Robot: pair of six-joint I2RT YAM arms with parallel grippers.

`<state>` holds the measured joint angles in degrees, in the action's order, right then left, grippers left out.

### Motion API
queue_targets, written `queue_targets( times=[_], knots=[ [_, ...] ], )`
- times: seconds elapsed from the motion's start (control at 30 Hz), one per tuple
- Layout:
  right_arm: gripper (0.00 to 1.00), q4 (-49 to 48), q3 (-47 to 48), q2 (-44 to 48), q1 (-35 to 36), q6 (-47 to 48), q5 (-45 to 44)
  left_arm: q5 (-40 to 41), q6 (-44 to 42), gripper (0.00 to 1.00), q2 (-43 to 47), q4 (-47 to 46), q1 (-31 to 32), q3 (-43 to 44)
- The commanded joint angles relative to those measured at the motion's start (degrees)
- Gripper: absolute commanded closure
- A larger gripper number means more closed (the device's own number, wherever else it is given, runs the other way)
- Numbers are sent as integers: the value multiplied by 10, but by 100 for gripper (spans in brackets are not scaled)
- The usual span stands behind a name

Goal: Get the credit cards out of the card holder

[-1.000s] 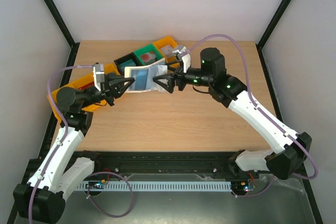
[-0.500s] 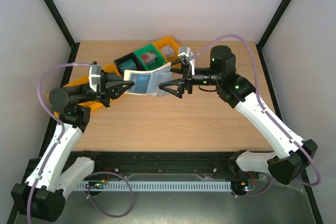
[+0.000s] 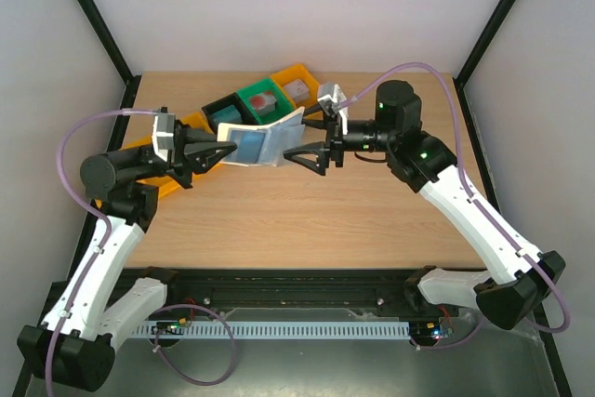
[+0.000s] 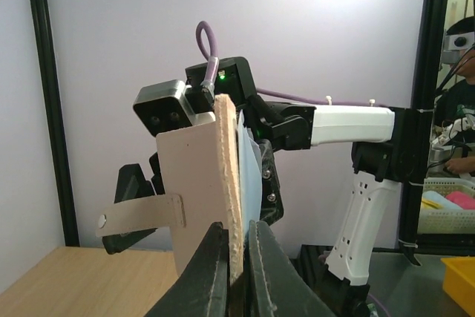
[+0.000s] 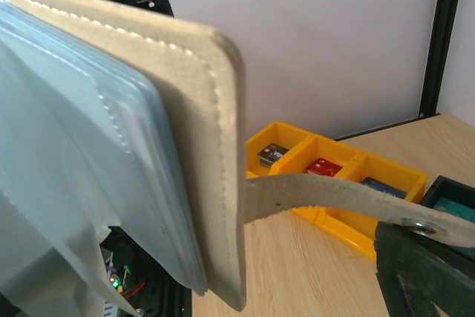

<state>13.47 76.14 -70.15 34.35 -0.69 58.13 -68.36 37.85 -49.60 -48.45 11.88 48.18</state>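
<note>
The left gripper (image 4: 236,246) is pressed together on the lower edge of the card holder (image 4: 194,183), holding it upright in the air, just ahead of its fingertips and well above the wooden table (image 3: 307,220). Opposite, the right gripper (image 3: 297,139) stands spread wide and holds nothing. The holder's free edge sits just in front of it, and the closure strap (image 5: 334,198) trails across toward its lower finger (image 5: 415,272).

The step in hand appears to be presenting the opened holder so a card can be drawn out. The credit cards cannot be told apart from the pockets; presumably they sit inside. The next move likely calls for the right fingers to close on a thin card edge alone, not the pocket film.

The holder is a flat, round-cornered bifold: matte beige, felt-like, stitched along the rim. Its light blue pockets (image 5: 89,146) look glossy, thin and floppy. The strap ends in a metal snap. Beyond lie rigid coloured plastic bins (image 3: 279,90).
</note>
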Motion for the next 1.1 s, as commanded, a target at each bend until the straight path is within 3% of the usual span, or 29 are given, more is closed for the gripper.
queue_targets(
  times=[0.0, 0.17, 0.27, 0.33, 0.43, 0.57, 0.63, 0.73, 0.93, 1.07],
  knots=[
    [1, -49, 25, 12, -5, -2, 12, -4, -11, 98, 2, -30, 6, 28],
    [1, -200, 6, -20, -3, -145, 49, 27, -7, 98, 4, -15, 21, 19],
    [9, -364, -25, -28, 10, -271, 83, 68, 2, 97, 13, 12, 30, 4],
    [23, -373, -21, -37, 30, -286, 87, 100, 8, 97, 24, 27, 37, -12],
    [56, -274, 26, -63, 47, -242, 110, 129, -2, 97, 36, 51, 39, -23],
    [97, -231, 47, -76, 46, -236, 122, 179, -16, 97, 50, 94, 39, -26],
    [98, -230, 44, -73, 42, -236, 116, 205, -35, 95, 56, 117, 40, -32],
    [98, -243, 44, -69, 37, -246, 118, 227, -72, 65, 67, 169, 39, -36],
    [98, -233, 56, -72, 36, -247, 139, 346, -101, 62, 106, 250, 3, -41],
    [98, -226, 57, -74, 36, -242, 140, 271, -101, 55, 111, 230, -8, -47]
  ],
)
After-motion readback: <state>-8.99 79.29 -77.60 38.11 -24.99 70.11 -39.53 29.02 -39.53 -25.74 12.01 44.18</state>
